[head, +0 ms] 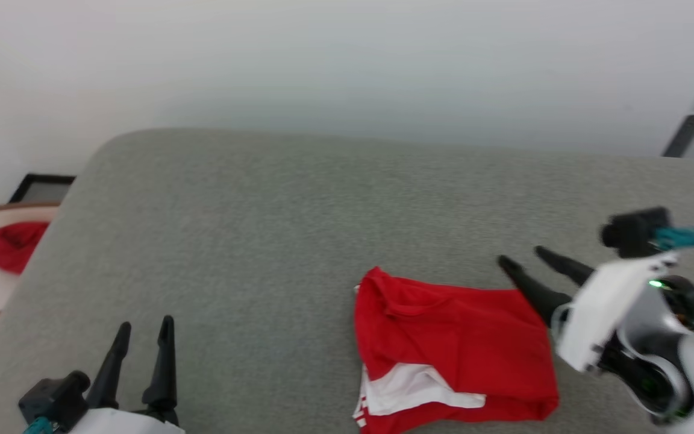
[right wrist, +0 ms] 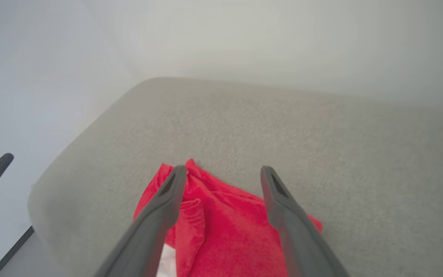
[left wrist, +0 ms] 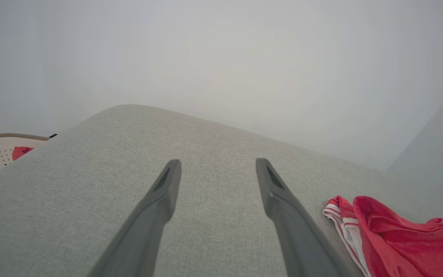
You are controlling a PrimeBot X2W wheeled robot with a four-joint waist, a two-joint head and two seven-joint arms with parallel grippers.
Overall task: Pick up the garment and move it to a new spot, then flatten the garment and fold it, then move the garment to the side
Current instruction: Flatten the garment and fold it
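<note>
While the garment [head: 449,337] lay roughly folded on the grey cushion [head: 262,241], near and right of centre, the head view had the right gripper [head: 522,255] just beside its right end, fingers spread and empty; the left gripper [head: 146,322] stood wide, well apart at the near left. From the left wrist, the left gripper [left wrist: 218,161] gaped over bare cushion, with the garment [left wrist: 398,238] to its right. From the right wrist, the right gripper [right wrist: 223,168] hung wide over the garment [right wrist: 225,231], holding nothing

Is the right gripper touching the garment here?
No. Head view: one finger of the right gripper overlaps the garment at its corner; but it is held well above it.
</note>
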